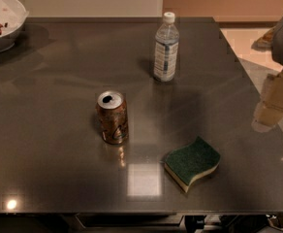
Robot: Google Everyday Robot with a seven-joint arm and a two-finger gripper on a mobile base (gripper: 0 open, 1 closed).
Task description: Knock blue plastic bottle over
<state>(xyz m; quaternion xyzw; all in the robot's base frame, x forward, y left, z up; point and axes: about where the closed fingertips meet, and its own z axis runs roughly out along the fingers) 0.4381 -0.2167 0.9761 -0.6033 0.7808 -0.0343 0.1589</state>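
The blue plastic bottle stands upright at the back middle of the dark table. It is clear, with a white cap and a white-and-blue label. My gripper hangs at the right edge of the view, over the table's right side. It is well to the right of the bottle, nearer the front, and apart from it. A brown-orange soda can stands upright, opened, in the middle of the table, in front and left of the bottle.
A green-and-yellow sponge lies at the front right of the table. A white bowl with some food sits at the back left corner. The table's right edge runs past the gripper, with light floor beyond.
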